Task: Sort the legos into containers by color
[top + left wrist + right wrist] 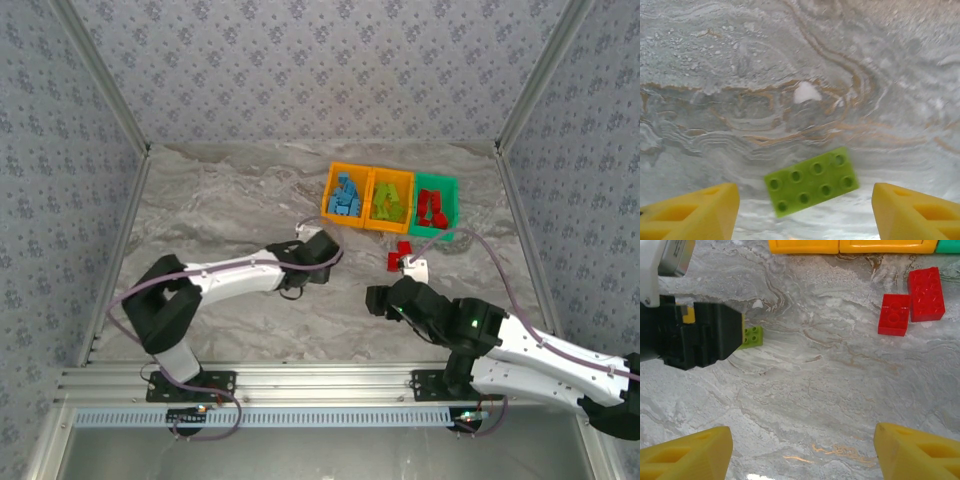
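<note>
Left claw open, lime brick skewed between its fingers: twist square, lower, pinch; right claw open, empty.

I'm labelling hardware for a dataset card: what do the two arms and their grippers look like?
The left arm and right arm have white links, black joints and lilac cables. Their fingers are yellow wedges with recessed cut-outs.

The left arm and right arm have white shells on black joints, thin lilac cables looping alongside, a green light on the right one, and yellow wedge-shaped fingers with hollowed recesses
</note>
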